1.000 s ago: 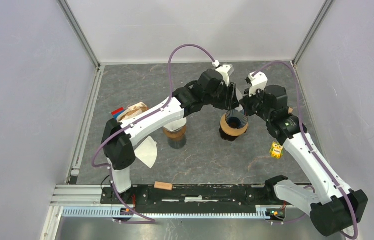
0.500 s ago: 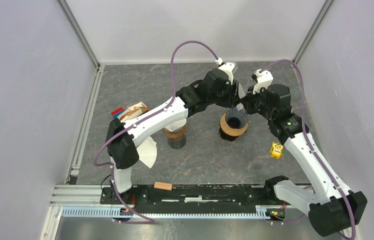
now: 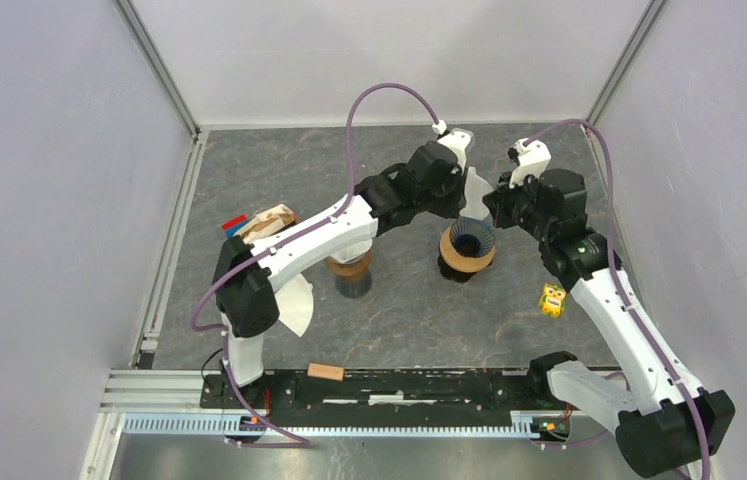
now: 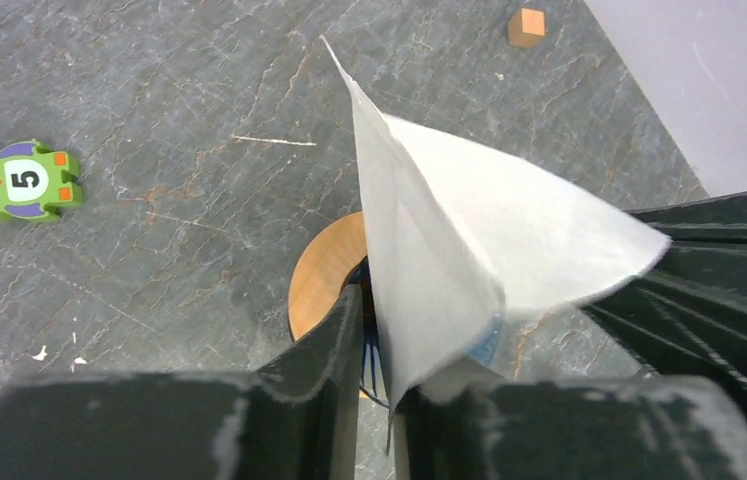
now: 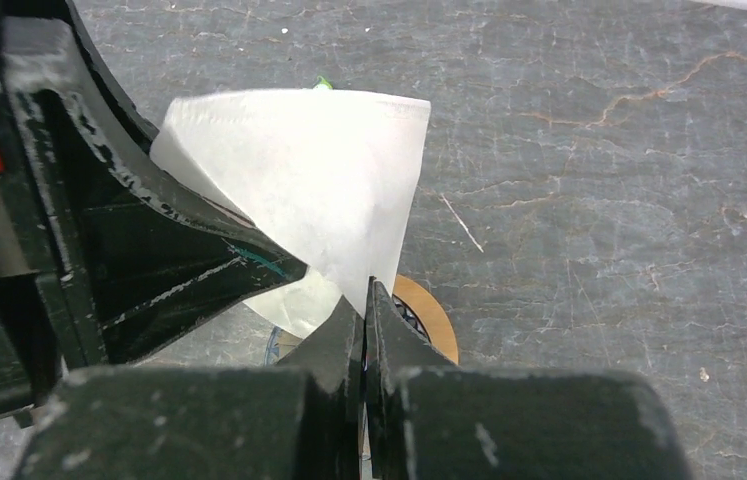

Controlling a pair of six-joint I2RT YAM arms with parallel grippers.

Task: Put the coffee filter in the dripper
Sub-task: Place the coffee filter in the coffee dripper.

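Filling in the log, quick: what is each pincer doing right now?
Left pincer: closed, holding the filter.
Right pincer: closed, pinching the same filter's edge.

Both arms stretched to the far middle of the table, grippers meeting tip to tip.

The white-and-black left arm [image 3: 299, 243] runs diagonally up and to the right from its base, with its black two-finger left gripper [image 3: 463, 196] aimed at its neighbour. The white-and-black right arm [image 3: 609, 300] rises from its base and leans inward, its wrist bent leftward. In the wrist views, the left gripper [image 4: 379, 335] and the black right gripper [image 5: 365, 300] each pinch the same white paper coffee filter [image 5: 319, 190], jaws nearly closed on it.
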